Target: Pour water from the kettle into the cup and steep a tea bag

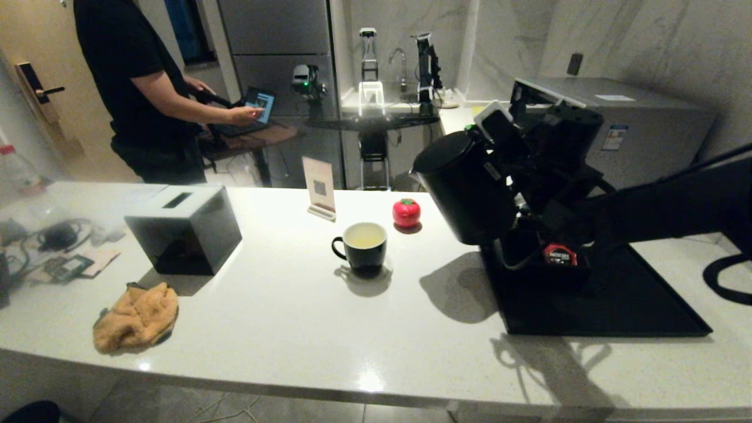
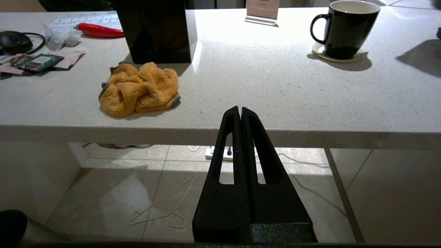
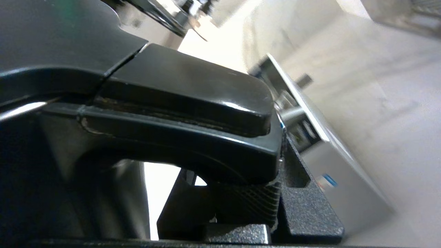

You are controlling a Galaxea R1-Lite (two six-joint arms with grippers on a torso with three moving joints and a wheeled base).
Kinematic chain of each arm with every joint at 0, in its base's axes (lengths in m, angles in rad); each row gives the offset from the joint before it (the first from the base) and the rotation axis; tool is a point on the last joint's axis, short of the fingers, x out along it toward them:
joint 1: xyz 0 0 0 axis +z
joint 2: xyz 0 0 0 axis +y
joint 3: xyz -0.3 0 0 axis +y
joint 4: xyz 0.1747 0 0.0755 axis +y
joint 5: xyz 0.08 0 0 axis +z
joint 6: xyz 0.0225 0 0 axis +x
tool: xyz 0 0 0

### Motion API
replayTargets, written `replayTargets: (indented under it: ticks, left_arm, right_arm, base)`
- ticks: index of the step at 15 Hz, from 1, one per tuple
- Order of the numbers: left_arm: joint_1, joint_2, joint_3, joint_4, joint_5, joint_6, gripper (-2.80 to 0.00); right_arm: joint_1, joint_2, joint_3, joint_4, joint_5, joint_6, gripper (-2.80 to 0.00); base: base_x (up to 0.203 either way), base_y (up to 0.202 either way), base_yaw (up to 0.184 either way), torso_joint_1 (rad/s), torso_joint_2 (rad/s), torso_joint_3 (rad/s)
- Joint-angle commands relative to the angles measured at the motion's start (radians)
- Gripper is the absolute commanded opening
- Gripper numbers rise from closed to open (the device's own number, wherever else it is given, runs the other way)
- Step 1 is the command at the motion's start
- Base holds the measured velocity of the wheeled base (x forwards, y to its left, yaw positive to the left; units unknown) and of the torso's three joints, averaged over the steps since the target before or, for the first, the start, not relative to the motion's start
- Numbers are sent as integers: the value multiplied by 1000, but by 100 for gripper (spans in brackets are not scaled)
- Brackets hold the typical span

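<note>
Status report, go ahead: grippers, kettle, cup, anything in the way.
Right gripper shut on kettle handle, airborne, tilted. Left gripper shut, parked below counter edge. Cup holds water. Red tomato between.

Dim kitchen, white counter point(image 1: 282, 329) catching glare.
Marble walls point(image 1: 634, 41) and steel fridge point(image 1: 276, 47) standing behind; tiled floor point(image 2: 113, 193) showing underneath.

Counter point(image 1: 305, 329) (cup point(image 1: 364, 244), cloth point(image 1: 136, 317), tray point(image 1: 617, 299))

left gripper point(image 2: 240, 112) fingers pressed together before counter edge point(image 2: 220, 132), orange cloth point(image 2: 139, 89), black cup point(image 2: 344, 29)
</note>
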Motion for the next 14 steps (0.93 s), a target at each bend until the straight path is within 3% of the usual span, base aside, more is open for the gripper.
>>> replayTargets:
  ticks: [1,14]
  left_arm:
    - [0,1,0,1,0,0,-280]
    - [0,1,0,0,0,0,-280]
  right_arm:
    - [-33,-27,16,-5,-1,-6,-280]
    - [-282,-97,35,41,14,36,-280]
  base:
    - [0,0,0,0,0,0]
    - [0,0,0,0,0,0]
